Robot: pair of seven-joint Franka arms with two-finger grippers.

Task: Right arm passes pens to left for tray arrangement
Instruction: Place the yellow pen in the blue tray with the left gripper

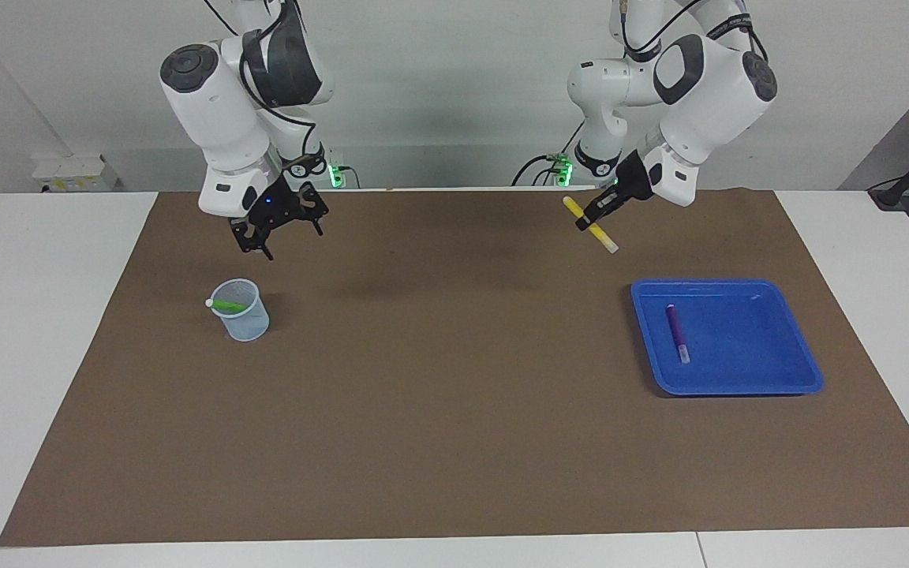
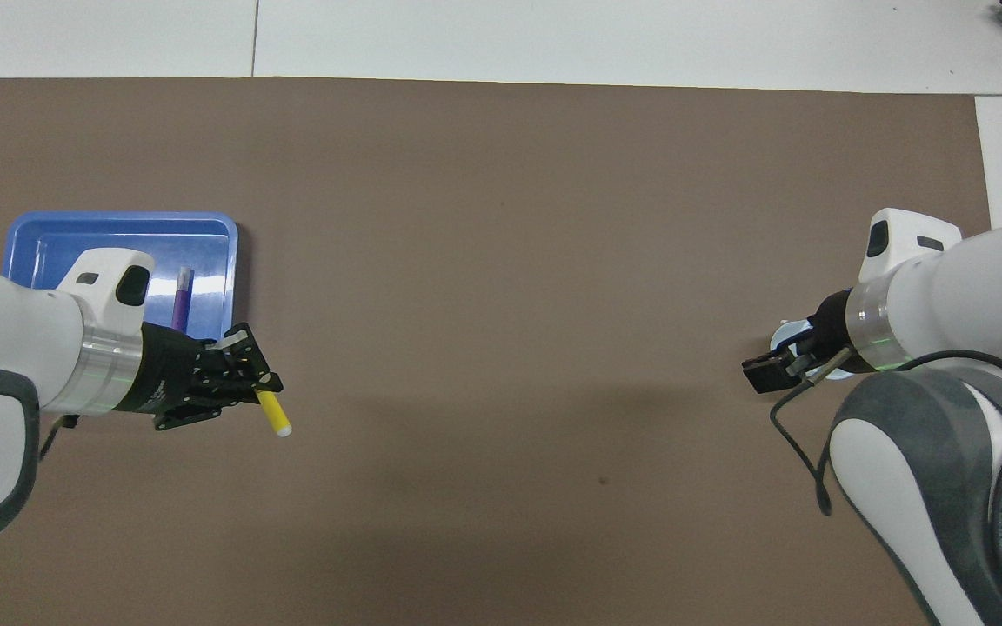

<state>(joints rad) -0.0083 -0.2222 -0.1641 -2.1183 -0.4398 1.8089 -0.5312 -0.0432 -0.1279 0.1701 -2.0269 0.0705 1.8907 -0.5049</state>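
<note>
The pens are split three ways: the yellow pen hangs tilted in the air at the upper right of the facing view, clamped in the left tool, whose tips are closed on the pen's middle so that both ends stick out; in the overhead view the same pen shows at the lower left, its whitish cap pointing down the frame, just below the corner of the tray; the right tool hangs in the upper left of the facing view with its fingers spread wide and nothing between them, above the brown mat and higher in the frame than the cup; that pale translucent cup stands on the mat at the left of the facing view with the green pen leaning inside it, its whitish cap poking over the rim; the blue tray sits at the right of that view on the mat, and the purple pen lies flat inside it near its inner wall, running up and down the frame; the white surface borders the mat on all sides.
</note>
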